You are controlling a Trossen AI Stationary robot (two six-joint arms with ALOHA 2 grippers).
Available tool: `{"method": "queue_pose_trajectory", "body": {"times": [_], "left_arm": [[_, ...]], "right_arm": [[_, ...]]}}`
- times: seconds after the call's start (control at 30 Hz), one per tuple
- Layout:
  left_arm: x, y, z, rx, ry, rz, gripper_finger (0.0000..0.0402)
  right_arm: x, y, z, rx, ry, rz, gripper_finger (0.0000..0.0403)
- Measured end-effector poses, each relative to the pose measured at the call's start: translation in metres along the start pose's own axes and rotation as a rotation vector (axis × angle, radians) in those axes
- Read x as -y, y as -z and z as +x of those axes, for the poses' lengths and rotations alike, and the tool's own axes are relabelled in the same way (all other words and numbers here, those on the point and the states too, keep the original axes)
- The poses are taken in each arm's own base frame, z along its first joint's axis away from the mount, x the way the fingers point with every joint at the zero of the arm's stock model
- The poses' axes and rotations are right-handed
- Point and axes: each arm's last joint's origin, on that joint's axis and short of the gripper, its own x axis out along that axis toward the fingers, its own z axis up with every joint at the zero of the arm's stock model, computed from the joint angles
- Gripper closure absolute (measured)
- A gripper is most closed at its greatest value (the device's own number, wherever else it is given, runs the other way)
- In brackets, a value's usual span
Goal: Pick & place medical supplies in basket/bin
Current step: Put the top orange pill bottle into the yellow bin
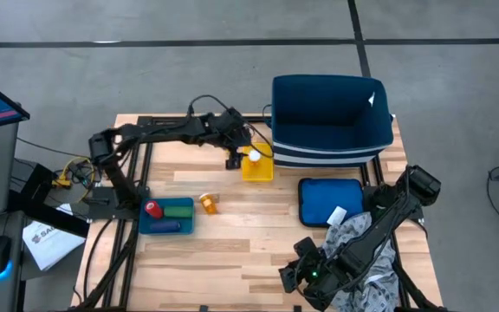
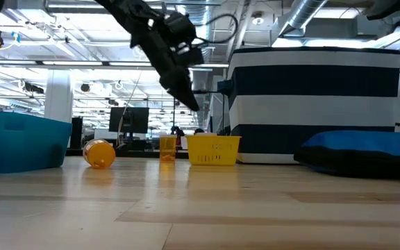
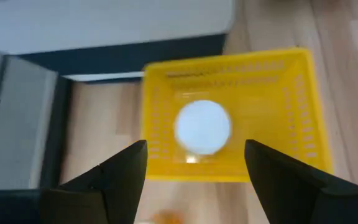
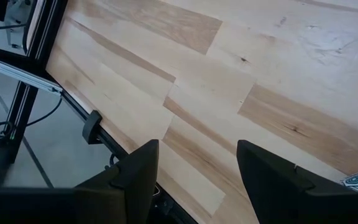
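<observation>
While hanging just above the small yellow basket (image 3: pixel 229 68), spreading wide and gripping nothing: the left gripper (image 3: pixel 194 146), its two dark fingers (image 3: pixel 114 180) parting to either side of the white item showing between them. Sitting inside that basket, directly below the pincer: a round white item, touching neither finger. Sitting just beyond the pincer and the basket: the large blue bin (image 1: pixel 332 121) with its striped wall. Lying on the bare wood in front of the pincer, well apart from it and toward the table's middle: an orange pill bottle (image 1: pixel 208 203), tipped on its side. Resting further to the left, in a shallow blue tray (image 1: pixel 145 227): the red cylinder (image 1: pixel 152 209), the blue cylinder (image 1: pixel 167 226) and a green piece (image 1: pixel 178 208) beside them. Seen from table height, tilting down over the basket's near side and hanging clear of its rim. Waiting at the opposite front corner: the right gripper (image 4: pixel 197 155), about half open and carrying nothing, pointing down at bare planks near the table's edge. Bunching up under that arm, behind its pincer: the grey patterned cloth (image 1: pixel 358 238), partly covering a flat blue lid (image 1: pixel 319 195) lying beside the bin.
</observation>
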Motion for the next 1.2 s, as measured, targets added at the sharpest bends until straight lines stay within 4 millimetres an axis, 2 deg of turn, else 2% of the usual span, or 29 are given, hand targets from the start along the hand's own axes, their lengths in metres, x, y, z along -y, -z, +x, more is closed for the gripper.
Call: {"method": "queue_pose_trajectory", "body": {"times": [0.13,0.27,0.33,0.6,0.8,0.93,1.2], "left_arm": [[-0.018,0.011,-0.025,-0.044,-0.048,-0.096,0.0140],[-0.040,0.035,-0.029,-0.113,-0.023,-0.249,0.0127],[-0.046,0.042,-0.027,-0.090,0.015,-0.277,0.0122],[-0.032,0.059,-0.012,-0.105,0.088,-0.005,0.0118],[-0.038,0.071,-0.006,-0.087,0.055,-0.019,0.0118],[-0.042,0.073,-0.005,-0.054,0.032,-0.036,0.0118],[-0.040,0.084,0.022,-0.111,0.080,-0.077,0.0118]], "right_arm": [[0.001,-0.001,0.000,0.013,0.007,-0.007,0.0189],[0.003,-0.002,0.000,0.038,0.019,-0.019,0.0189],[0.003,-0.002,0.000,0.042,0.021,-0.022,0.0189],[0.003,-0.002,0.000,0.057,0.017,-0.014,0.0189],[0.003,-0.002,-0.001,0.057,0.015,-0.012,0.0189],[0.003,-0.002,-0.001,0.057,0.017,-0.014,0.0189],[0.003,-0.002,0.000,0.055,0.015,0.000,0.0189]]}}
